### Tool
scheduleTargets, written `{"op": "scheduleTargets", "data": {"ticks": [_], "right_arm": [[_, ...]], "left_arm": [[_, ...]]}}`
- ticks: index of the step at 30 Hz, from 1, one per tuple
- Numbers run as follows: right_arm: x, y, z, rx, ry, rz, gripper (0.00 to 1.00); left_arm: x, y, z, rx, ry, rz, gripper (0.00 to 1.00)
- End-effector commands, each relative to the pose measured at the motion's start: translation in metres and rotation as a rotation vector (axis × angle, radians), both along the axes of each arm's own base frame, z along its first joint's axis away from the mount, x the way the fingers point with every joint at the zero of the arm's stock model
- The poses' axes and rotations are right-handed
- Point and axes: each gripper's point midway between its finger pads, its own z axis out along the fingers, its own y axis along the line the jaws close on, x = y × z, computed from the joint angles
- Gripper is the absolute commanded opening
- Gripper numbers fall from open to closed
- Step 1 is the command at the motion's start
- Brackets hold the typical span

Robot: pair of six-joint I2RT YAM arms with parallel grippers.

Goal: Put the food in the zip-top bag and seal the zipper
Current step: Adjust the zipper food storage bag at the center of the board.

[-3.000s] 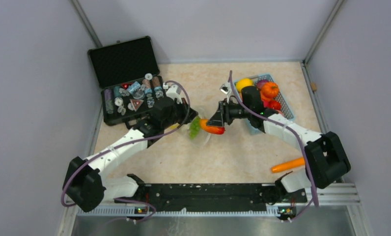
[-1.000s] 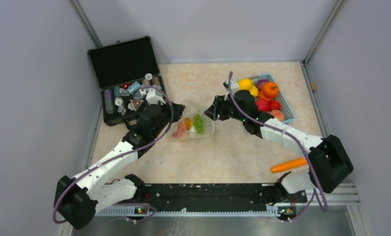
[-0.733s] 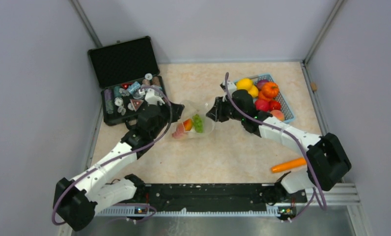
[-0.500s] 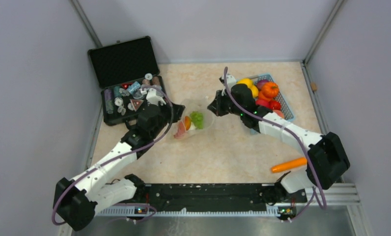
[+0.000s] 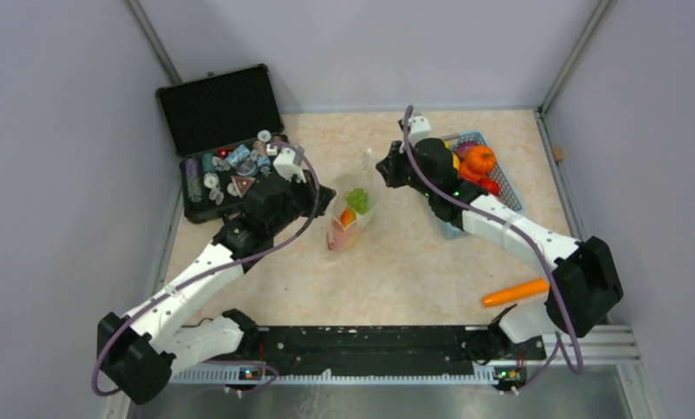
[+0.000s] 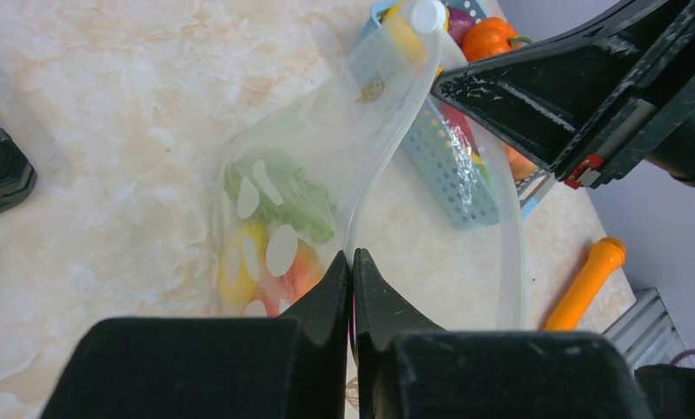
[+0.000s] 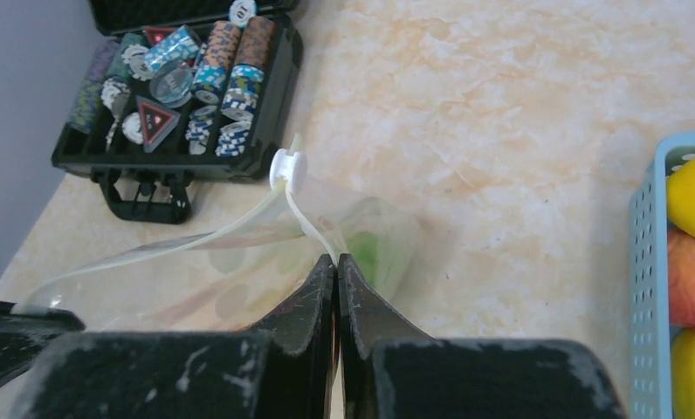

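Marble tabletop (image 5: pixel 414 262), zip-top bag (image 5: pixel 351 218), orange carrot (image 5: pixel 512 292) (the latter outside right-wrist view)

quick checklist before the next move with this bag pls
1. Left gripper pinching the bag rim: ok.
2. Right gripper pinching the rim beside the white slider: ok.
3. Some food inside the bag: ok, green and orange pieces show.
4. All food inside: not ok, a carrot lies on the table, and more fruit sits in the basket.
5. Zipper sealed: not ok, the mouth gapes.
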Motion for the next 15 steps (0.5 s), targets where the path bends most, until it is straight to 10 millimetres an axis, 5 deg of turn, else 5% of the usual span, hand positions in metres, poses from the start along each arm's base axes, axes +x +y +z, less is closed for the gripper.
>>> {"op": "scheduleTargets", "data": {"ticks": [1, 9, 15], "right_arm": [[0.016, 0.003, 0.018, -0.009, -0.032, -0.037, 0.00], [0.023, 0.018, 0.010, 0.070, 0.005, 0.015, 0.00], [0.030, 0.027, 0.017, 0.124, 0.003, 0.054, 0.00]], "left_arm": [[0.012, 0.011, 0.036, -0.069, -0.092, 0.098, 0.02], [0.016, 0.027, 0.078, -0.096, -0.208, 0.166, 0.03], [0.009, 0.018, 0.061, -0.073, -0.162, 0.104, 0.02]]}}
